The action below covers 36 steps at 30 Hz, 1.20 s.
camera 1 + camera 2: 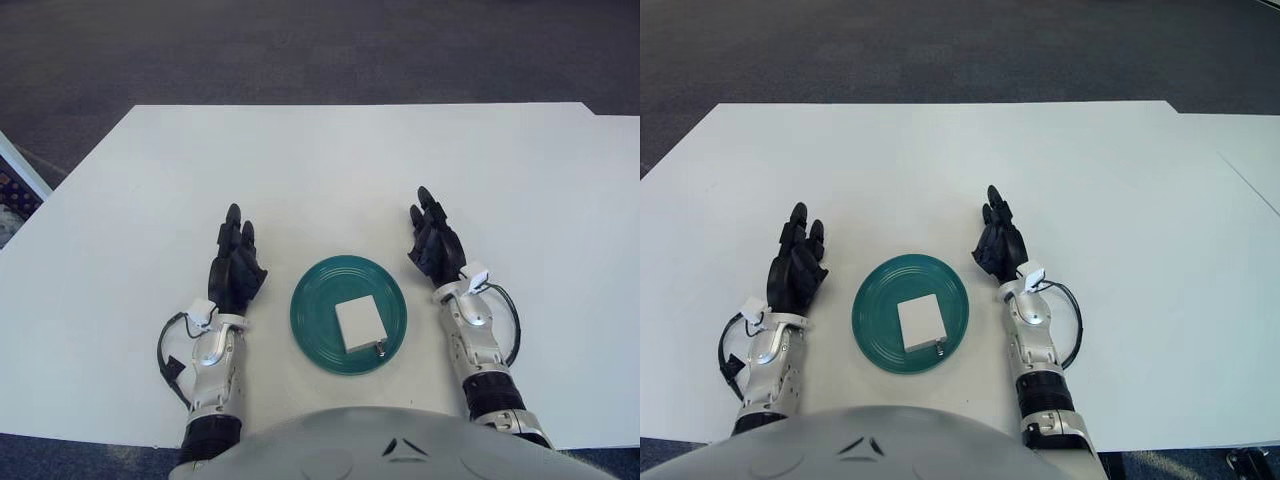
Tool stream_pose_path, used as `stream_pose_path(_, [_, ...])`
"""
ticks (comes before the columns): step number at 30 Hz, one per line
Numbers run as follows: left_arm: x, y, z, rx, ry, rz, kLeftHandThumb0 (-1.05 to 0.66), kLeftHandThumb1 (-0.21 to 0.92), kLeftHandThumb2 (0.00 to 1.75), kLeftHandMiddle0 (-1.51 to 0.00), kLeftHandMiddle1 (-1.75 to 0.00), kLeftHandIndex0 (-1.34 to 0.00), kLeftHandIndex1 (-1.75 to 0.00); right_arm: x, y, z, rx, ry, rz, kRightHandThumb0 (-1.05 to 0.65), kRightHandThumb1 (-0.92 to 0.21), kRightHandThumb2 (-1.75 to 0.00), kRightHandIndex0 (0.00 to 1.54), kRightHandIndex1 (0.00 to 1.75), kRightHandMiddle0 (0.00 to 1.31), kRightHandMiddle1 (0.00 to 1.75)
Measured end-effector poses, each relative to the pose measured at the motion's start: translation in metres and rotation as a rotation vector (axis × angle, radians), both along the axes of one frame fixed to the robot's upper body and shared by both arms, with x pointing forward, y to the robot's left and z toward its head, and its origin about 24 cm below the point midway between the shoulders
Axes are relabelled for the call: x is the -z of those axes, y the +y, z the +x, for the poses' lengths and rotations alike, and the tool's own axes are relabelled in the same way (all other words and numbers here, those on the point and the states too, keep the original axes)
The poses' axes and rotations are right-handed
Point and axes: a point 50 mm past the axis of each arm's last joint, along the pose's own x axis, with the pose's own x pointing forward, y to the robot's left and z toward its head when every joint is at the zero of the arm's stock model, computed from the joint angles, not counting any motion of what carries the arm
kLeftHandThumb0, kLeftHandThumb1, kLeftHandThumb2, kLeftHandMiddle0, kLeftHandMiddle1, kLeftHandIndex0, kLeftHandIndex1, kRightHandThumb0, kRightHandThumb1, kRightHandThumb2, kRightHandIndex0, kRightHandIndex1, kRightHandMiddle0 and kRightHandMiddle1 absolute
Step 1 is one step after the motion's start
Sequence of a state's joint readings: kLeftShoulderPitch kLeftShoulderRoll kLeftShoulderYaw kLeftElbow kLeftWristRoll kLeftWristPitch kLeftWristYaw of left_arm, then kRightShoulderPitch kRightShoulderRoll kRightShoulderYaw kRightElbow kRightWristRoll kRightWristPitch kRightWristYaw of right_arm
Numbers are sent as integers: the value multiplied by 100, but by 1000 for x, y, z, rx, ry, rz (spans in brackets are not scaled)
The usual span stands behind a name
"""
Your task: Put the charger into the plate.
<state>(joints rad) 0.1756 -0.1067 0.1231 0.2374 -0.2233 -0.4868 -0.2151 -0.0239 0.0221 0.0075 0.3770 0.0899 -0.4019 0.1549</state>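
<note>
Charger sits flat in plate, btwn both hands, left hand and right hand w/ fingers extended, holding nothing, neither clearly nearer.

Bright, even overhead light; soft faint shadows under both forearms; white table slightly glary; focus sharp.
</note>
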Motion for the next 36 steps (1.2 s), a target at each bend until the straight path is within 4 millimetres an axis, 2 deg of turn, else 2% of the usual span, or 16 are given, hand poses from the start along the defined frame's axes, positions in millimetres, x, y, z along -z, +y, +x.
stream_pose_path(16, [-1,3,7,-48,-23,-60,-104,92,86,-7,-2,-9,-7,7,-8,16,163,38,152,-98,-92,-92,8,2,5,12])
stream_pose_path(31, [-5,1,13,-38,-68,-49,-104,92,83,-8,-1,-6,-8,2,-5,20,200,-31,126,-99,-92,-93,5,0,4,16])
stream_pose_path(36, [-5,-1,16,-32,-70,-48,-104,92,84,-7,0,-5,-8,2,-6,19,209,-30,121,-99,-92,-92,5,0,1,24])
